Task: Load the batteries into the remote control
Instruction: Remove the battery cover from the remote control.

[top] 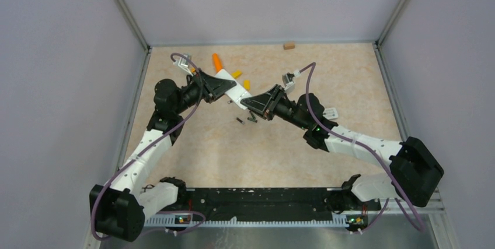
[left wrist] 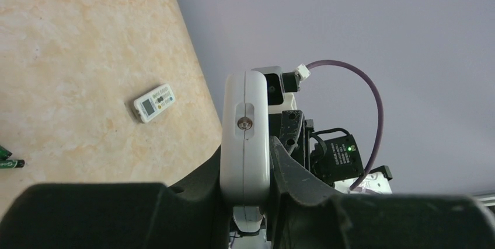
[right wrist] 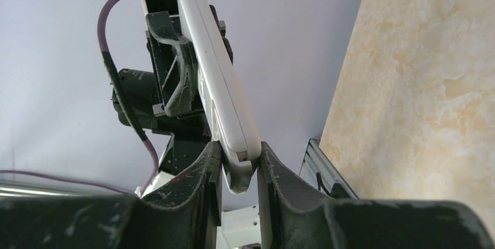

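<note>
Several dark batteries (top: 246,120) lie loose on the table (top: 233,155). Just beyond and above them, the left tool (left wrist: 245,161) pinches one end of the white remote control (top: 237,93), and the right tool (right wrist: 239,155) pinches the other. Orange pieces (top: 217,62) lie farther back.

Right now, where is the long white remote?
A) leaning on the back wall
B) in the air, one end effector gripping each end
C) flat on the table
B: the left end effector and the right end effector each clamp one end of the long white remote.
</note>
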Robot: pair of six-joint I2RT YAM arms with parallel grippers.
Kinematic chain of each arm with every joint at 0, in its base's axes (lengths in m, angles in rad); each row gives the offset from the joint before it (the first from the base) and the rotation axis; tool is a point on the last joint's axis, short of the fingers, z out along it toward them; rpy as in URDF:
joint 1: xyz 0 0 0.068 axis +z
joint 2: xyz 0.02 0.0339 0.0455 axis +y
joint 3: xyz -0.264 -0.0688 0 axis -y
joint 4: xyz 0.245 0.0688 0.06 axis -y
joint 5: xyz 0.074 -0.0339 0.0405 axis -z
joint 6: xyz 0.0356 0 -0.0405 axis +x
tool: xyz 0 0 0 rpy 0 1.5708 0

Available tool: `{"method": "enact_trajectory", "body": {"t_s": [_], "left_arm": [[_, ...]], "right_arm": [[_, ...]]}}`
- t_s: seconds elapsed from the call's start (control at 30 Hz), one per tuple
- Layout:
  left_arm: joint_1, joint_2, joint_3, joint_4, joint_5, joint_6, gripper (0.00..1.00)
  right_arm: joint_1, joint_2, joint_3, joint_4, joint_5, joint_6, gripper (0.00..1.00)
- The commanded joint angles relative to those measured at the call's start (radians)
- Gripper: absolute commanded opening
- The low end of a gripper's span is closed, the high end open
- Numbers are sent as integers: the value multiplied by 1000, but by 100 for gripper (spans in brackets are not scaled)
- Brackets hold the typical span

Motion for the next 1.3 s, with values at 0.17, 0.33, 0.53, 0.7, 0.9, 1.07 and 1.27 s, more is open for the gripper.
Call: {"method": "enact_trajectory", "body": {"t_s": [0.17, 0.33, 0.53, 0.7, 0.9, 1.07, 1.27], "left_arm": [[-3, -44, 44, -94, -65, 206, 0], [-3, -34, 43, -123, -66, 271, 0], [-3, -35, 30, -155, -93, 322, 0], [-3, -36, 29, -155, -101, 321, 0], [-3, -45, 33, -173, -108, 331, 0], [-3, -51, 37, -179, -96, 336, 0], [-3, -50, 38, -143, -49, 315, 0]], "right_arm": [[-10, -67, 24, -120, -1, -19, 25], [-11, -43, 38, -95, -25, 5, 28], [-13, -4, 53, -73, -66, 51, 39], [-13, 12, 50, -57, -81, 71, 43], [-12, 32, 47, -18, -102, 83, 25], [-13, 38, 55, -30, -92, 65, 26], [-12, 84, 58, 11, -88, 69, 17]]}}
